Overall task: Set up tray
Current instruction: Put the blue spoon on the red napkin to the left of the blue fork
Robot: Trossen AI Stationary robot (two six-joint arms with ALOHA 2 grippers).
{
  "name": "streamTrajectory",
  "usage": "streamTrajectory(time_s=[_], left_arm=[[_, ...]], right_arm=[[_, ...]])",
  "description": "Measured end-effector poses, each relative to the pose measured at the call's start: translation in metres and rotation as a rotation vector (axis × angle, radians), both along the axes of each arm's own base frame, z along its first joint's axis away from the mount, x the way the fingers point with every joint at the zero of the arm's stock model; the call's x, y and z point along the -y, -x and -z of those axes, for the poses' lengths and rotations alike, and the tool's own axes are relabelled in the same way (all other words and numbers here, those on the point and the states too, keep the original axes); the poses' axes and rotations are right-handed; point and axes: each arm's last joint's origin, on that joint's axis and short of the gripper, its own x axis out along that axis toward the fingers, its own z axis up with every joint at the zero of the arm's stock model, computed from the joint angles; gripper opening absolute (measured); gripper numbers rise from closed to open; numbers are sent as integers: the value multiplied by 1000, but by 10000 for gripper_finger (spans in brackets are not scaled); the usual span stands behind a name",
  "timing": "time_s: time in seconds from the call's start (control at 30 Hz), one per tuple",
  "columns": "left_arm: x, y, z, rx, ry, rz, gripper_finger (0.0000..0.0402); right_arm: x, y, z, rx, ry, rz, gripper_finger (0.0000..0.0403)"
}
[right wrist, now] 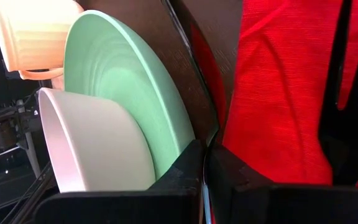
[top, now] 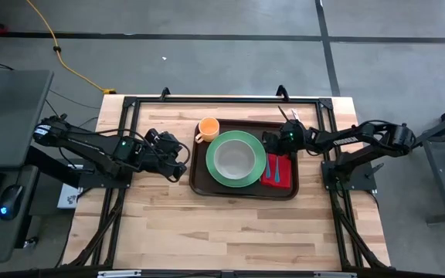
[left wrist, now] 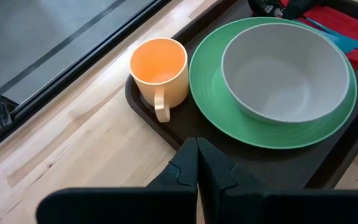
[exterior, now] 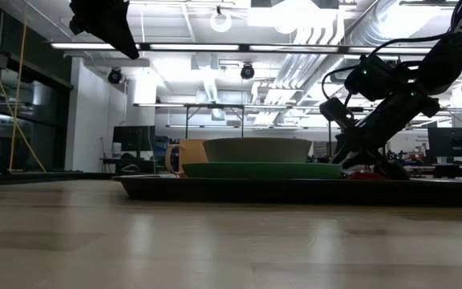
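The tray point(top: 201, 179), dark brown with rounded corners and a raised rim, lies flat on the light wooden table point(top: 230, 228), toward its far half and about midway between the two arms. On it sits a green plate point(top: 251, 177) with a pale grey bowl point(top: 235, 157) resting in its middle. An orange mug point(top: 208, 128) stands upright in the tray's far left corner, just beside the plate's rim, its handle turned toward the tray's left edge. A red napkin point(top: 279, 174) lies along the tray's right side, next to the plate, with two light blue utensils side by side on top of it; the right wrist view also shows a dark fork point(right wrist: 347, 81) lying on the red cloth.

The left gripper point(top: 178, 161) hovers over bare table just off the tray's left edge, its jaws pressed together and holding nothing, as the left wrist view shows. The right gripper point(top: 270, 140) hangs low over the tray's far right part, at the napkin's far end and beside the plate's rim. Its jaws are closed with no gap visible; a thin bright sliver shows between them in the right wrist view, but I cannot tell what it is or whether it is held.
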Motion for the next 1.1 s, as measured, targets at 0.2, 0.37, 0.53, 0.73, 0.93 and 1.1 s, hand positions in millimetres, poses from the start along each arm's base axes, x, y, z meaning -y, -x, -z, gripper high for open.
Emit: streamTrajectory(time_s=[0.2, 0.37, 0.53, 0.73, 0.93, 1.1], left_arm=[[0, 1, 0, -5, 1, -4, 31], [0, 1, 1, -7, 2, -7, 31], [0, 1, 1, -10, 1, -7, 31], [0, 2, 1, -16, -1, -7, 31], [-1, 3, 2, -28, -1, -11, 31], [-1, 3, 2, -29, 3, -9, 31]], right_arm=[[0, 0, 0, 0, 0, -1, 1], [0, 0, 0, 1, -1, -3, 1], [0, 0, 0, 3, -4, -7, 7], [-1, 0, 0, 5, -14, -13, 65], [0, 1, 1, -8, -45, 30, 120], [0, 1, 1, -9, -47, 39, 144]])
